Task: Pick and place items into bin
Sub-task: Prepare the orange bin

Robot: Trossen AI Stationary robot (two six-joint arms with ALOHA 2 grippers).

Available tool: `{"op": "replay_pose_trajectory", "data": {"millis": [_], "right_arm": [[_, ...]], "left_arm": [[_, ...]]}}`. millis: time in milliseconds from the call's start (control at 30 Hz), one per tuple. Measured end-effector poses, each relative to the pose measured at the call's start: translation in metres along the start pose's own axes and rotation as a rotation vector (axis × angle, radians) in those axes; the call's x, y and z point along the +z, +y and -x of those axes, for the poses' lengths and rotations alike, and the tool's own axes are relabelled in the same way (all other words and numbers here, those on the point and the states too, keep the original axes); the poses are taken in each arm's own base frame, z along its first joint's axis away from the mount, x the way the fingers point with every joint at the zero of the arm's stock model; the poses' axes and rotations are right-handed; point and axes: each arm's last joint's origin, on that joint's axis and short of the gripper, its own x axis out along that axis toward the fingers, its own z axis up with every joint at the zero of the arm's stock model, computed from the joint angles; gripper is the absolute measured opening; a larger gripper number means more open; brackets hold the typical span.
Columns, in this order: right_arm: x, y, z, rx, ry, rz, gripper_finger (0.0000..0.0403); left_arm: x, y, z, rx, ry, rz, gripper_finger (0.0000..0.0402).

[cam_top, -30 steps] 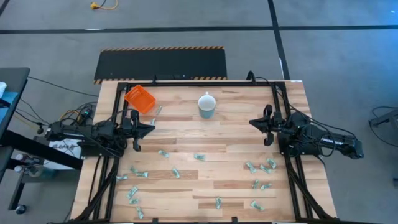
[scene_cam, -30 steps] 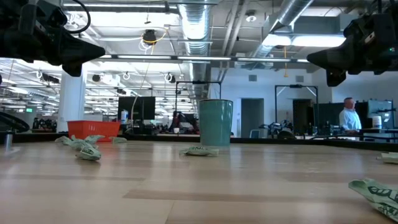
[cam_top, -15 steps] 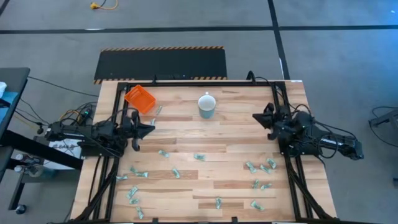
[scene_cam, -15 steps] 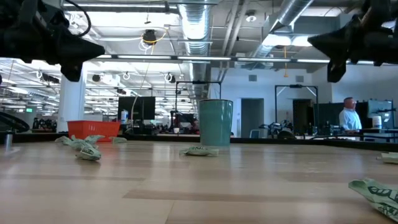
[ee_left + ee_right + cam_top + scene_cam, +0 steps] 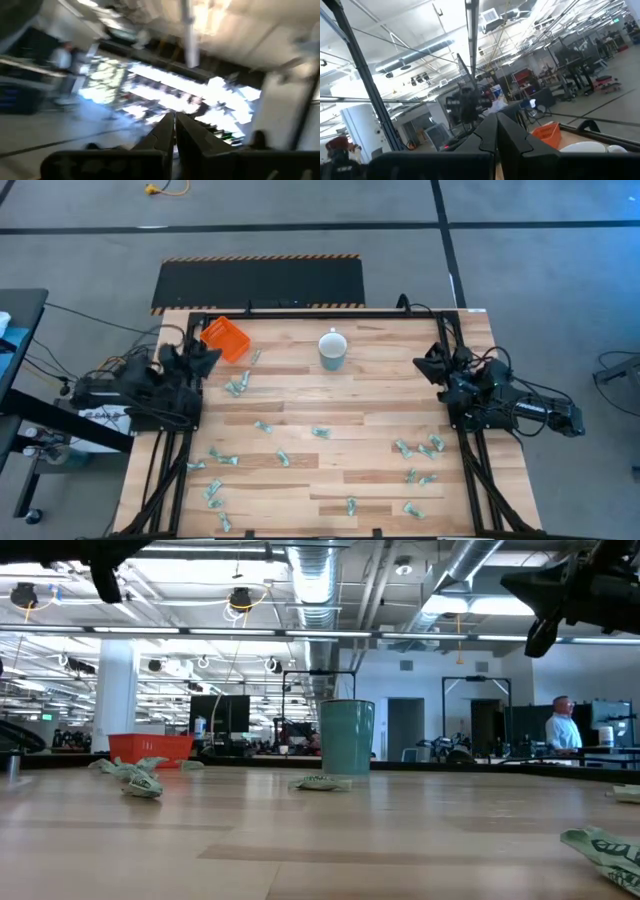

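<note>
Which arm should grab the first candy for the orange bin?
Left, probably. The left gripper sits beside the bin with a wrapped piece close by; the right gripper is across the table.

Colours: bin [image 5: 224, 339] bright orange; items [image 5: 263, 426] pale green with white, crinkled; mug [image 5: 332, 350] pale blue-white, teal in the low view; table [image 5: 370, 400] light wood planks; arms black; mat [image 5: 260, 282] black, edged with yellow-and-black stripes.

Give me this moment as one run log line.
left end effector: shut, raised | right end effector: shut, raised | items: scattered on table | bin: far-left corner
</note>
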Motion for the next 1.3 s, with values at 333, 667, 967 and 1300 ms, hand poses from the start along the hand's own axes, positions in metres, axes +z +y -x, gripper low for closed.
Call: {"op": "replay_pose_trajectory", "data": {"millis": [333, 667, 967, 1300], "right_arm": [[-0.001, -0.001, 0.0, -0.023, 0.01, 0.043, 0.0], [-0.005, -0.002, 0.0, -0.031, 0.045, 0.019, 0.0], [-0.012, -0.004, 0.001, -0.055, 0.112, 0.007, 0.0], [-0.018, -0.006, 0.002, -0.083, 0.18, -0.01, 0.0]], "left_arm": [[0.026, -0.001, -0.061, 0.6, 0.511, -0.236, 0.0006], [0.001, 0.093, -0.118, 0.927, 1.12, -0.019, 0.0006], [-0.036, 0.175, -0.125, 1.049, 1.29, 0.098, 0.0006], [-0.075, 0.205, -0.126, 0.994, 1.433, 0.194, 0.0006]]}}
